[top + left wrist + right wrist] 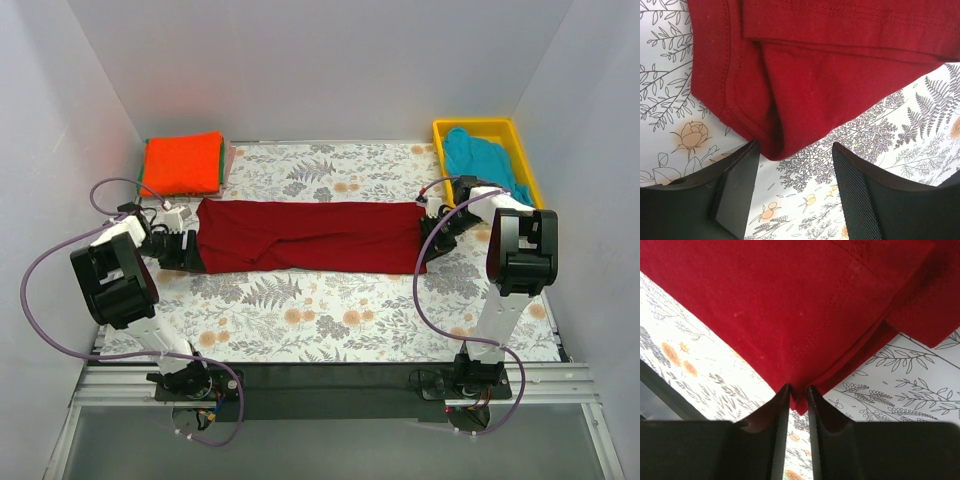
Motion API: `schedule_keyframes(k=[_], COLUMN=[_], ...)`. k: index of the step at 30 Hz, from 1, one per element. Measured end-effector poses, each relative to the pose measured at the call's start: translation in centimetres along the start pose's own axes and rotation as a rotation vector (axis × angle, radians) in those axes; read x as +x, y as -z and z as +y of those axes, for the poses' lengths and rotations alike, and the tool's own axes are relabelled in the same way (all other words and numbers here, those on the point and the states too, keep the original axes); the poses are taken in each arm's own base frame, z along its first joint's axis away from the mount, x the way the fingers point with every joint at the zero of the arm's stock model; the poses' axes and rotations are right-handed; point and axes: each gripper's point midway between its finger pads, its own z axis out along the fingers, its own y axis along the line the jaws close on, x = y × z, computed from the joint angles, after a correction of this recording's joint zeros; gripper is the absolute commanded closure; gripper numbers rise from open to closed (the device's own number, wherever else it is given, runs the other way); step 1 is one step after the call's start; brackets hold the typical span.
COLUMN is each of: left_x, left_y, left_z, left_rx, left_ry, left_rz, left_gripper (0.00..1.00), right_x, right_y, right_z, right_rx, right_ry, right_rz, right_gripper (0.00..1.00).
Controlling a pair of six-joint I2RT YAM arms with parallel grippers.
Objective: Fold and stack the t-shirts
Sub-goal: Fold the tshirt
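A dark red t-shirt (310, 236) lies folded into a long strip across the middle of the floral table. My left gripper (186, 250) is open at its left end; in the left wrist view the collar corner (767, 145) lies just ahead of my spread fingers (852, 195), untouched. My right gripper (432, 232) is shut on the shirt's right corner (799, 395), pinched between the fingertips. A folded orange-red t-shirt (183, 163) tops a stack at the back left, with green and pink edges beneath. A teal t-shirt (483, 160) lies crumpled in the yellow bin.
The yellow bin (520, 135) stands at the back right. White walls close in the table on three sides. The floral cloth (330, 320) covers the table in front of the shirt. Purple cables loop beside both arms.
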Motion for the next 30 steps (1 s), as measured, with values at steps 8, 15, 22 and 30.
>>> schedule_keyframes(k=[8, 15, 22, 30], left_x=[-0.4, -1.2, -5.6, -5.4], left_y=[-0.4, 0.2, 2.9, 1.5], left_z=[0.0, -0.8, -0.2, -0.3], left_rx=[0.029, 0.084, 0.056, 0.113], left_ry=[0.015, 0.045, 0.016, 0.104], left_rz=[-0.005, -0.013, -0.098, -0.089], left_gripper=[0.51, 0.44, 0.41, 0.41], right_x=[0.1, 0.1, 0.3, 0.3], right_y=[0.0, 0.5, 0.4, 0.4], right_z=[-0.1, -0.1, -0.1, -0.2], right_rx=[0.006, 0.025, 0.026, 0.026], right_ry=[-0.003, 0.008, 0.014, 0.024], right_rz=[0.003, -0.001, 0.003, 0.003], right_gripper=[0.99, 0.99, 0.99, 0.99])
